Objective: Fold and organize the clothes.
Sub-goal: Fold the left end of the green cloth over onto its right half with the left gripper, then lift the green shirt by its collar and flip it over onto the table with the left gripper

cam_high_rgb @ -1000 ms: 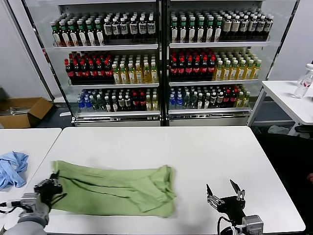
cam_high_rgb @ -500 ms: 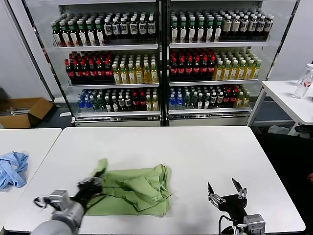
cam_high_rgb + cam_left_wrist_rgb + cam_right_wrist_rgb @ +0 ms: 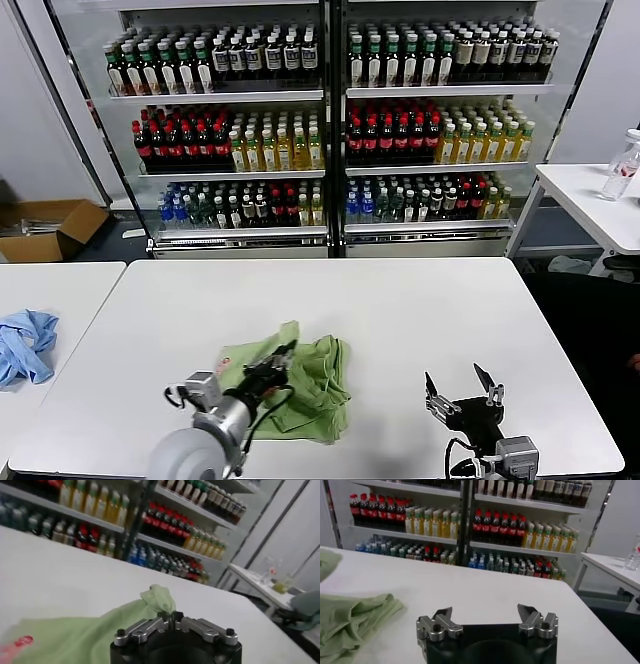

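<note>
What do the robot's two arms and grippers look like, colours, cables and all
Left arm: rounded light grey casing, thin black cable loops, a black left gripper with silver finger links. Right gripper matches: black rounded body, silver bolted links, black-tipped fingers.

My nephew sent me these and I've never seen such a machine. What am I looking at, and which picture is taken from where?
It is a two-armed robot folding a shirt. The wide picture comes from a camera on its head; the other two come from cameras on its wrists. On the white table lies a green shirt, partly folded. The left gripper pinches a fold of it, seen close up in the left wrist view. The right gripper waits open and empty over the table's near edge. A blue cloth lies on a side table; drink coolers stand behind.
</note>
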Robot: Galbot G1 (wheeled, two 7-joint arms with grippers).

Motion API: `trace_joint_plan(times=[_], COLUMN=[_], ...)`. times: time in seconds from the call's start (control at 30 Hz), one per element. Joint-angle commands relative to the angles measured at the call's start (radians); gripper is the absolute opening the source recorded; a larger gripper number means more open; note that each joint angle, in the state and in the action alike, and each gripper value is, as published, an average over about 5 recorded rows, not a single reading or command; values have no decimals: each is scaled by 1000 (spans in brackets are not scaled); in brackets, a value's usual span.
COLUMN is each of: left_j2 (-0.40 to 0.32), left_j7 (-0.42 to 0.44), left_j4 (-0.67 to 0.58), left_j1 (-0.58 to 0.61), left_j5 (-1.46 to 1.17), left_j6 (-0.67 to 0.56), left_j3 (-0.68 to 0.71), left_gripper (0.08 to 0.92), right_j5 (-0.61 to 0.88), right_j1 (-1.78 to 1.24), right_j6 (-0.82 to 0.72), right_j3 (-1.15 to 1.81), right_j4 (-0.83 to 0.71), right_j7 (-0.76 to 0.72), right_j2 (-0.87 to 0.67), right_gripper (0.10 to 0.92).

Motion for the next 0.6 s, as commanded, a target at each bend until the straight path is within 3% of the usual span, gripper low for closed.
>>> trace_joint_plan(times=[0.03,0.17,0.27,0.43,0.6], left_j2=[-133,-78,20,166,184], left_j7=[15,48,38,90,105], left_j4=[-60,-138,-110,89,239], left_j1=[-21,25,69,177,217], left_j5=[-5,51,62,254,391], left_j6=[7,-4,-48,-166,-204], left_j3=[150,97,-56,-323,-385], left_gripper=[218,348,435,582,729], right_j5=[-2,-1,-1,-1,-3], right_j1=[2,7,6,7,9], right_j6=[-1,-3,-1,1,2], right_j3=[-2,0,-1,-7,-12], right_j4=[-4,0,6,5,-3], right_j7=[0,0,-1,-2,-3], right_j2=[1,-2,-2,3,3], right_gripper=[823,823,823,823,823])
